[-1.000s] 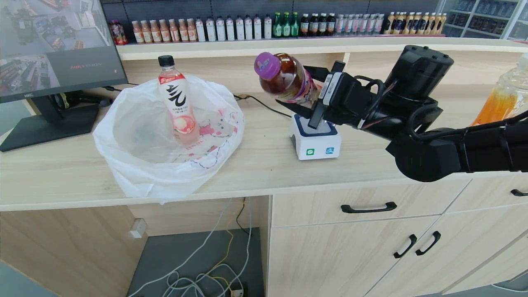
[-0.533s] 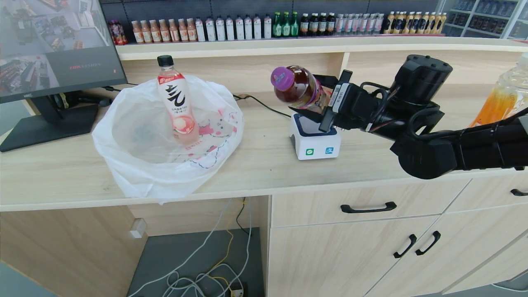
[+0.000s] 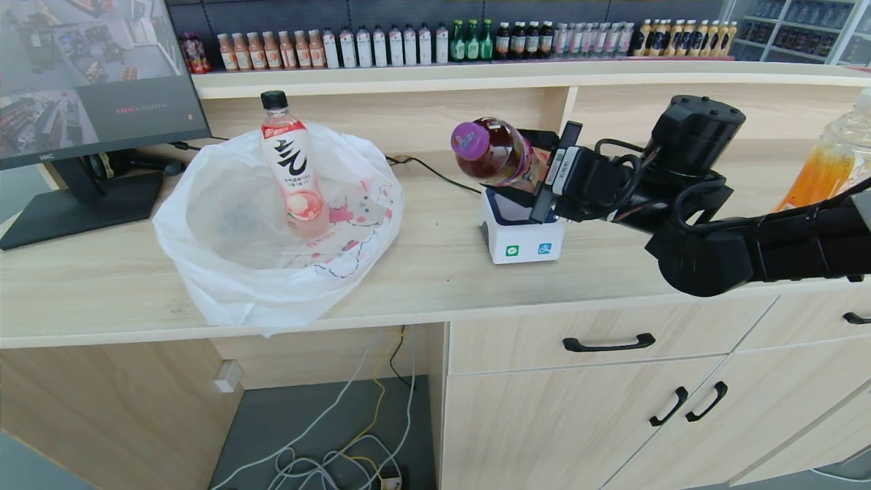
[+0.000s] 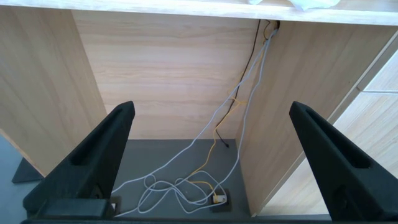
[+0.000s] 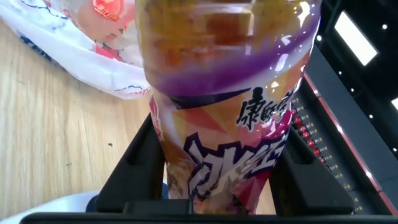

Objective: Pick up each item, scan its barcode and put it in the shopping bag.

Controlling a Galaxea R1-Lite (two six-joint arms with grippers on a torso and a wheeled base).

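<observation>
My right gripper [image 3: 527, 167] is shut on a brown tea bottle [image 3: 493, 152] with a purple cap, held on its side just above the white barcode scanner [image 3: 520, 235]. In the right wrist view the bottle's purple label [image 5: 230, 118] sits between the black fingers [image 5: 134, 168]. The white shopping bag [image 3: 272, 224] lies open on the counter's left half, with a pink drink bottle [image 3: 292, 170] standing upright inside. My left gripper [image 4: 211, 162] hangs open below counter level, facing the cables on the floor.
A monitor [image 3: 88, 75] stands at the counter's far left. An orange drink bottle [image 3: 827, 160] sits at the right edge. A shelf of bottles [image 3: 476, 41] runs along the back. A cable [image 3: 429, 173] crosses the counter behind the scanner.
My right gripper has carried the tea bottle to the right and down, from above and left of the scanner to just over it.
</observation>
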